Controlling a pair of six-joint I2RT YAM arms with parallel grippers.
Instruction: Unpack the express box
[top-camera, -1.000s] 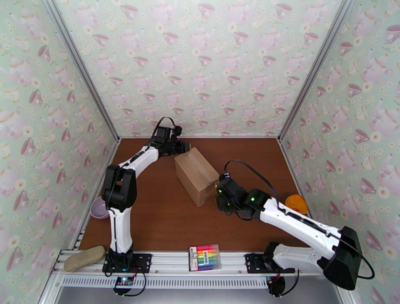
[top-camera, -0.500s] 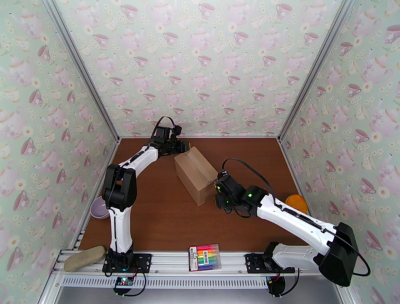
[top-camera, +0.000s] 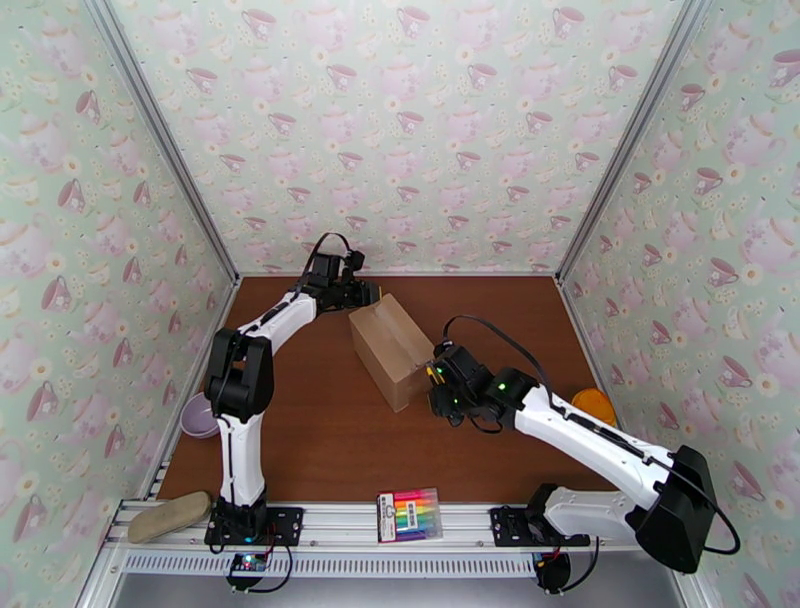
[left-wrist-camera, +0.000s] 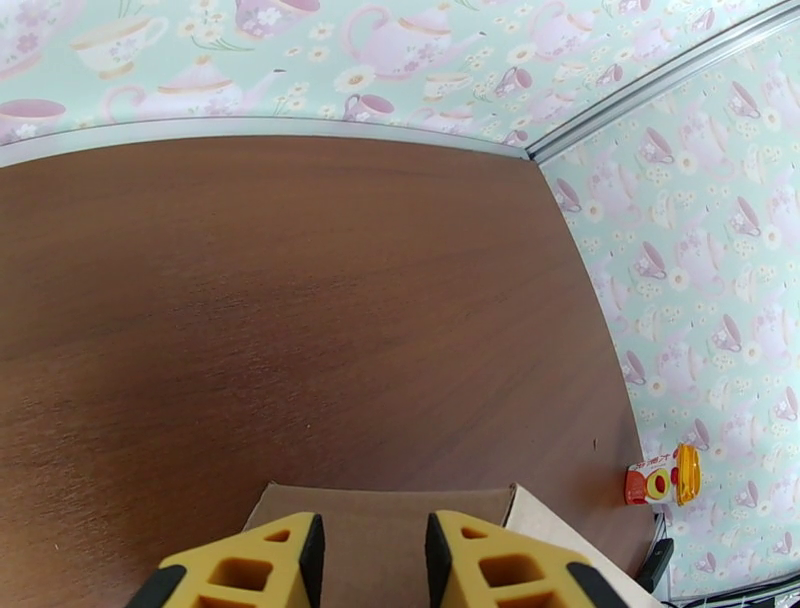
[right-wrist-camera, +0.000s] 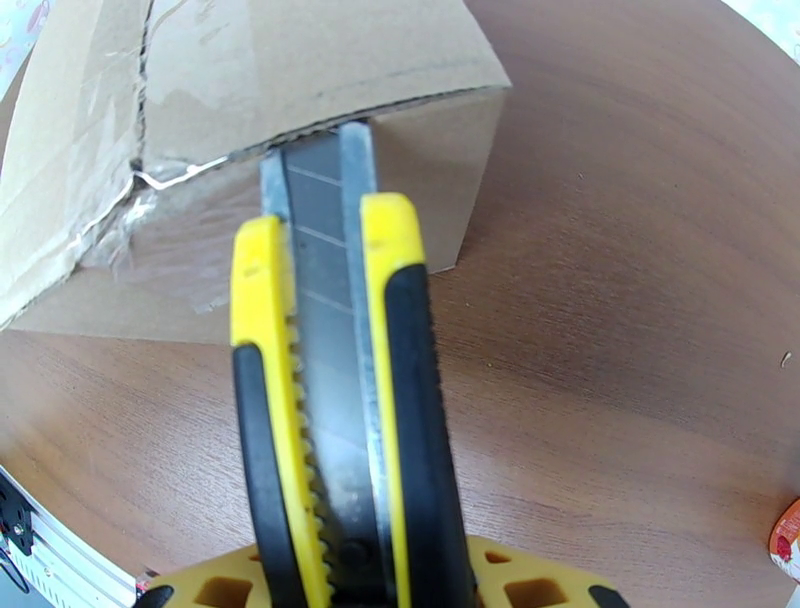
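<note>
Since a second ago the right arm's elbow has swung slightly toward the left of the top view. That has nudged the right gripper (top-camera: 447, 385) closer against the lower-right end of the express box (top-camera: 392, 345). The box itself has not shifted. It lies at an angle in the middle of the counter (top-camera: 330, 440), flaps closed.

In the right wrist view I see the utility knife (right-wrist-camera: 340, 400) clamped firmly in the right jaws, blade run out. Its tip sits right at the seam where the top flap meets the end face. Left of the blade the clear tape (right-wrist-camera: 140, 195) looks crinkled and lifted, so I judge this end seam is partly cut, and the small advance is the blade working along it. Unpacking proper has not started.

At the upper-left end of the box the left gripper (left-wrist-camera: 368, 560) hovers over the top edge. Its jaws are parted a little, with nothing visibly pinched between them. It looks to me like a steadying hold, though I cannot confirm contact.

Further out, the marker pack (top-camera: 410, 514) lies on the rail at the bottom centre. An orange object (top-camera: 593, 406) sits by the right wall and a purple bowl (top-camera: 200, 415) by the left wall.
</note>
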